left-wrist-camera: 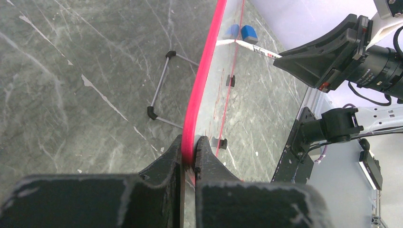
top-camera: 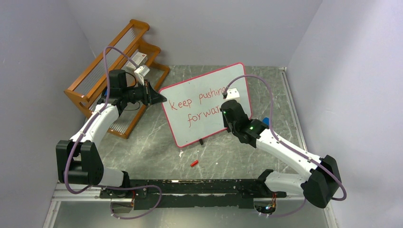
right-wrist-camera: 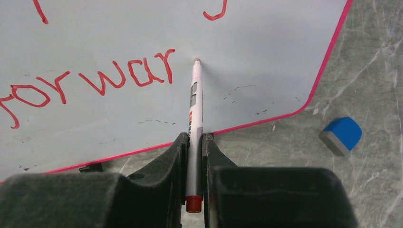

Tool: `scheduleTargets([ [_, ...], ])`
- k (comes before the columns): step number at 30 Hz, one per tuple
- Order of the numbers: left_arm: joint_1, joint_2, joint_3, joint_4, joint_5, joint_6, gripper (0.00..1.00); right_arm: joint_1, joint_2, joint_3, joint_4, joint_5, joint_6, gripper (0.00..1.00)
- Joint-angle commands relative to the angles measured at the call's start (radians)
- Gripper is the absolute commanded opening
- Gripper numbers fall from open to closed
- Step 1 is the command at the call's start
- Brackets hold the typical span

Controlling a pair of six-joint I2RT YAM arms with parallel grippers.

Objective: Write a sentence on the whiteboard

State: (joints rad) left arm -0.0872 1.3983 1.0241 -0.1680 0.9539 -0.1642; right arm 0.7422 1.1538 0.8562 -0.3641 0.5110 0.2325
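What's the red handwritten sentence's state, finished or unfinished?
Unfinished: red handwritten sentence ends "forwar"; white marker in right gripper points just after it.

the whiteboard (top-camera: pixel 204 128) has a smooth, faintly glossy white face and a thin red-pink frame that looks like shiny plastic. the sentence (top-camera: pixel 199 102) on it is flat red ink. under the whiteboard, the table (top-camera: pixel 152 147) is grey, marble-veined and smooth, with a dull sheen. left of the whiteboard, the rack (top-camera: pixel 102 78) is varnished brown wood with thin metal rods. the marker (right-wrist-camera: pixel 195 118) at its face is smooth white plastic. right of the whiteboard, the eraser (right-wrist-camera: pixel 343 133) has a smooth blue top over a grey felt-like layer. the fingers (left-wrist-camera: pixel 161 171) of the left gripper (left-wrist-camera: pixel 190 151) and right gripper (right-wrist-camera: pixel 195 142) are matt black, grainy, with scuffed pale edges.
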Motion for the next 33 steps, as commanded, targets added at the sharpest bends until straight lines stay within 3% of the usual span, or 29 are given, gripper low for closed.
scheduleTargets([
  [1,-0.020,0.048,-0.018,-0.062,-0.159,0.128,0.05,-0.008,0.000,0.030,0.034,-0.019,-0.007,0.00],
  [33,-0.020,0.047,-0.019,-0.064,-0.161,0.129,0.05,-0.006,0.000,0.022,-0.009,-0.073,0.012,0.00],
])
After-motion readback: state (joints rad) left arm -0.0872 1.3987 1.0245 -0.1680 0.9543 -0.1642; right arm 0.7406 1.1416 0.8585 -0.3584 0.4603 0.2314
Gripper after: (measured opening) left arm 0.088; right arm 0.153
